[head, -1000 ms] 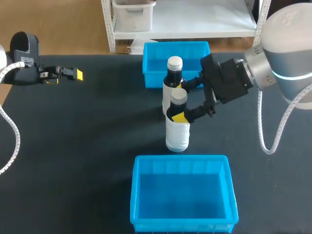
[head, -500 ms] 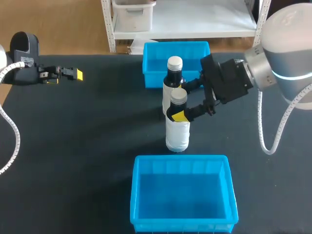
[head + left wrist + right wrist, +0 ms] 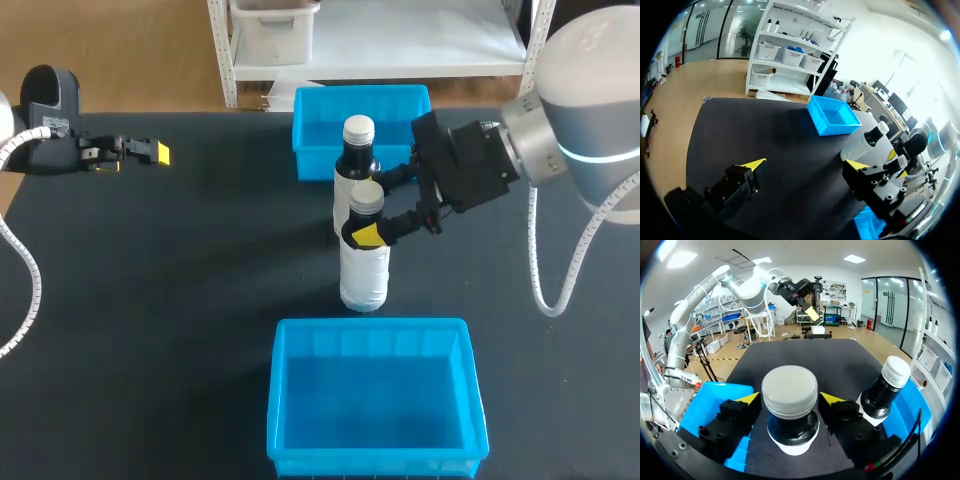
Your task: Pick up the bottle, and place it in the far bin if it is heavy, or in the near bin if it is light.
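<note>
Two dark bottles with white labels stand mid-table. The nearer bottle [image 3: 364,265] has a grey cap; the farther bottle [image 3: 356,160] stands just behind it. My right gripper [image 3: 375,212] is at the nearer bottle's neck, one yellow fingertip [image 3: 368,237] on its front side. In the right wrist view that bottle [image 3: 790,390] sits between the fingers of the right gripper [image 3: 792,399], which stands open with its tips close beside the neck. The other bottle [image 3: 885,390] is beside the gripper. My left gripper [image 3: 150,152] hovers at the far left, open and empty [image 3: 805,164].
The far blue bin [image 3: 310,110] sits behind the bottles, at the table's back edge. The near blue bin [image 3: 290,400] lies in front of them, by the front edge. Black tabletop [image 3: 180,280] stretches bare on both sides.
The right gripper's fingers have drawn in toward the nearer bottle's neck. Bottles, bins and the left arm have stayed put.
</note>
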{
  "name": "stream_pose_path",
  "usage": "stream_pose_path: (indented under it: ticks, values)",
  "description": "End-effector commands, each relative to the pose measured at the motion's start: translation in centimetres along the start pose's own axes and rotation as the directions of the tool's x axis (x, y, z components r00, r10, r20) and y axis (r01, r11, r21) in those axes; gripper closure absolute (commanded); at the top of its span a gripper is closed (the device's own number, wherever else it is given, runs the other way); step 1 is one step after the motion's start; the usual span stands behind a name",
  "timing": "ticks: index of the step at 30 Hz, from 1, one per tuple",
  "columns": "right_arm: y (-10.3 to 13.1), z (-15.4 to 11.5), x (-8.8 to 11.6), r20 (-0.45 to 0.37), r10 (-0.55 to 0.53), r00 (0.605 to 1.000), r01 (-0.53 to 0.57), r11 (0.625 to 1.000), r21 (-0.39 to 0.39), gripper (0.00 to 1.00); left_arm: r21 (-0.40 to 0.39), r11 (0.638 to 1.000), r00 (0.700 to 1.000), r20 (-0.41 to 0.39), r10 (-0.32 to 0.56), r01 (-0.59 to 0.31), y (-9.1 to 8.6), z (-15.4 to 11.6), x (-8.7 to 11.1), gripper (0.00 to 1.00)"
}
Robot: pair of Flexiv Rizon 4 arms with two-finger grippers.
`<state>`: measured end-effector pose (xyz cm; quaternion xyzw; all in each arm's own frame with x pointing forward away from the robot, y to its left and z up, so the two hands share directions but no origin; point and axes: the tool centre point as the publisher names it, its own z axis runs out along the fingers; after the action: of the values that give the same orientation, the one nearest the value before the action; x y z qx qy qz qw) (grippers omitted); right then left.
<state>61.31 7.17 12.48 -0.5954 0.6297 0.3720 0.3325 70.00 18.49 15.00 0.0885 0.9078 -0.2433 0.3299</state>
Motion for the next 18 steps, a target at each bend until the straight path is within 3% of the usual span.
stream_pose_path:
  ticks: [1,9,12,18]
  values:
    - [-0.04,0.06,0.05,0.002,-0.002,1.000,0.002,1.000,-0.002,0.32,0.000,1.000,1.000,0.000,0.000,0.000,0.00,0.00,0.00,0.00]
    - [0.02,0.07,0.10,0.001,0.000,1.000,0.000,1.000,-0.003,0.36,0.000,1.000,1.000,0.000,0.000,0.000,0.00,0.00,0.00,0.00]
    - [0.03,0.06,0.10,0.002,-0.001,1.000,0.001,1.000,-0.002,0.50,0.000,1.000,1.000,0.000,0.000,0.000,0.00,0.00,0.00,0.00]
    - [0.06,0.00,0.12,0.002,-0.002,1.000,0.002,1.000,-0.002,0.52,0.000,1.000,1.000,0.000,0.000,0.000,0.00,0.00,0.00,0.00]
